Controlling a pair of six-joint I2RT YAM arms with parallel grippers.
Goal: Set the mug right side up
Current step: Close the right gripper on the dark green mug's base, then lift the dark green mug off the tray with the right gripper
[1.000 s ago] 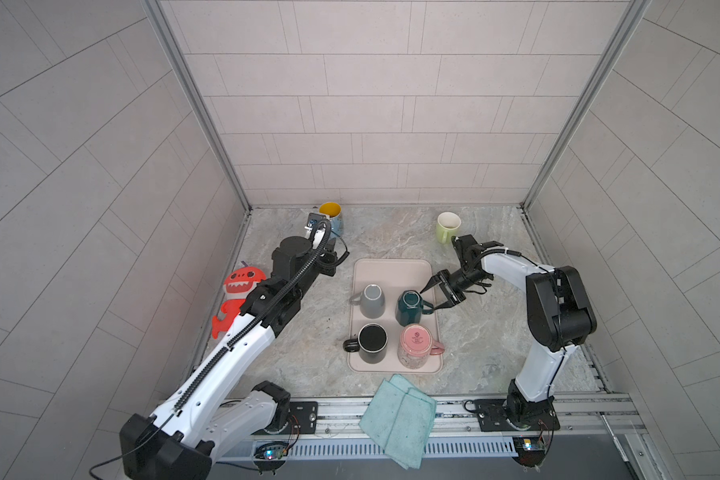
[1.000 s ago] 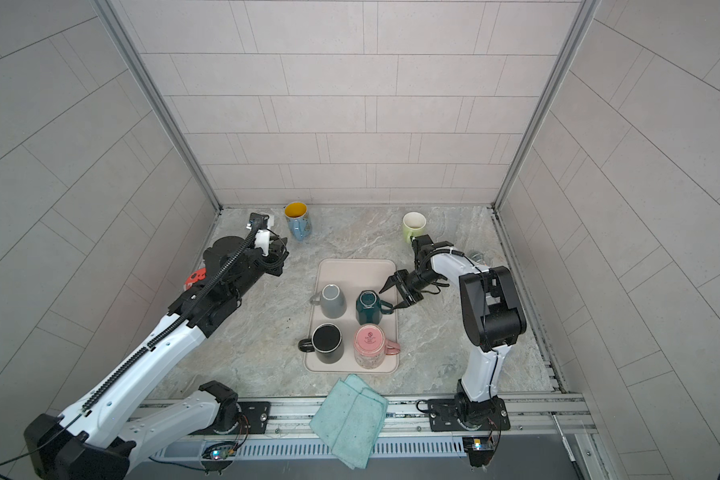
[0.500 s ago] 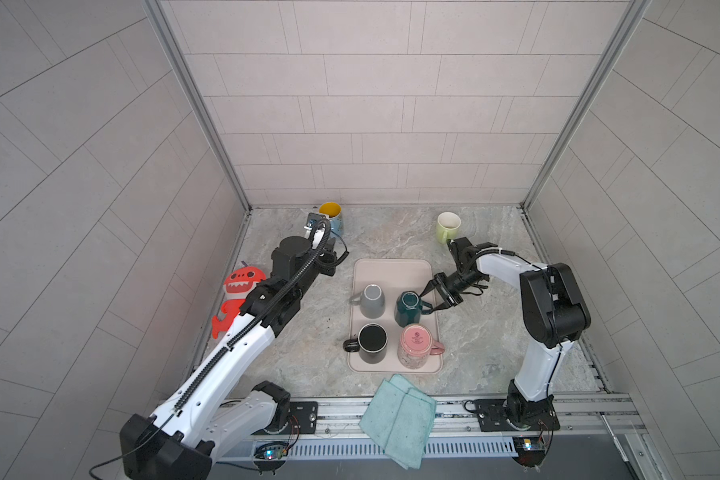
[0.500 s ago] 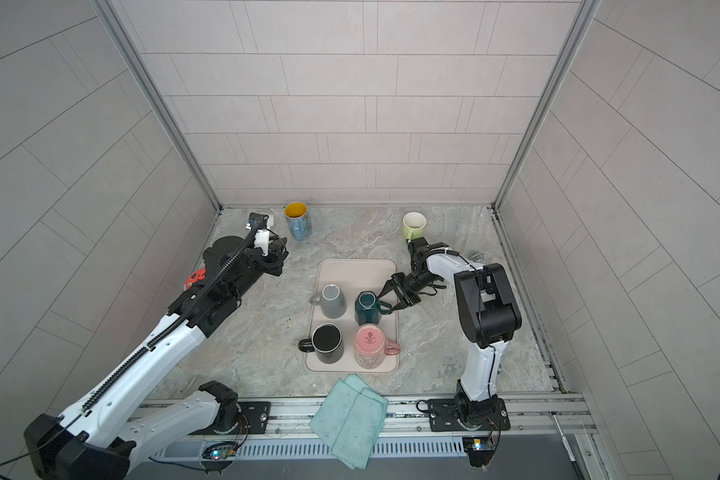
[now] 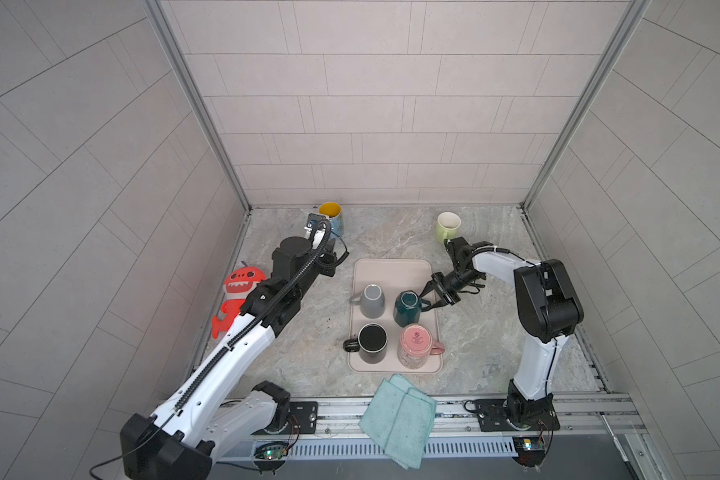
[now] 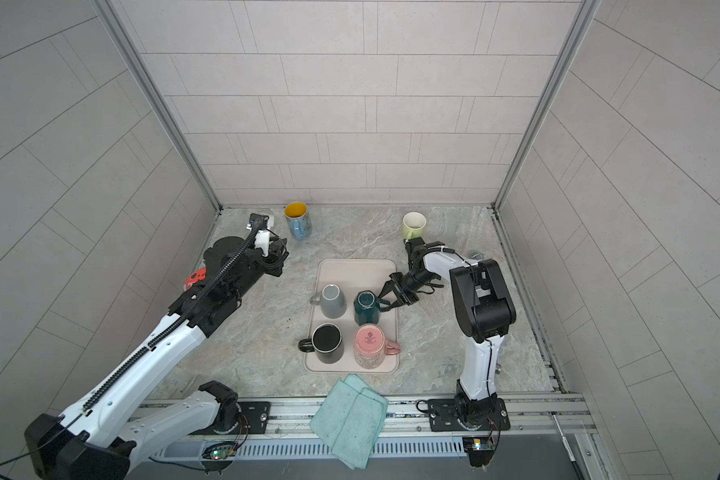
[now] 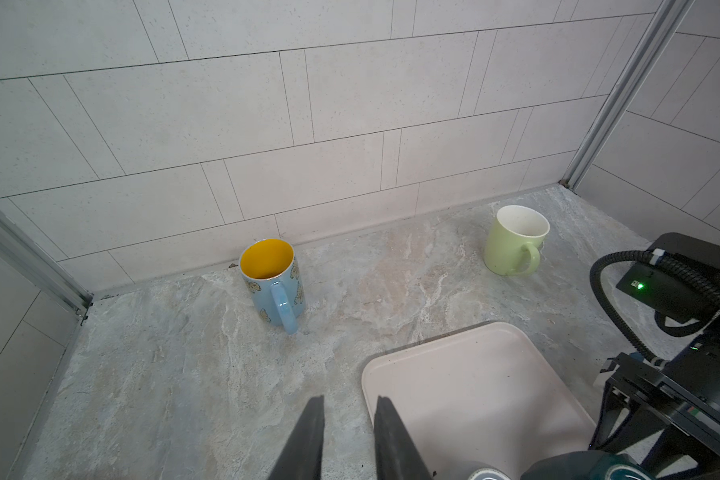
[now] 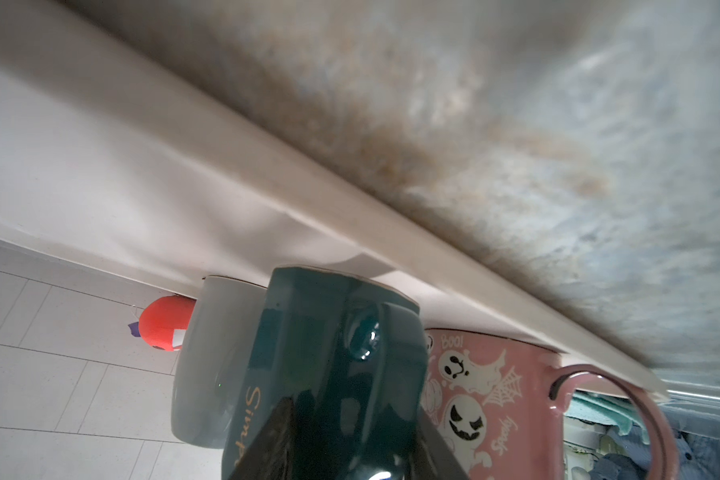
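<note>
Straddling handle of inverted teal mug on pink tray with right gripper for flip leverage; clamped or not, cannot tell. Parking left gripper aside, narrowly parted, empty.

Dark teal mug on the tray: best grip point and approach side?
Grip the handle, coming in from the right. The dark teal mug stands upside down, handle pointing at the right edge of the tray; the grey mug crowds its left, the pink mug its front.
</note>
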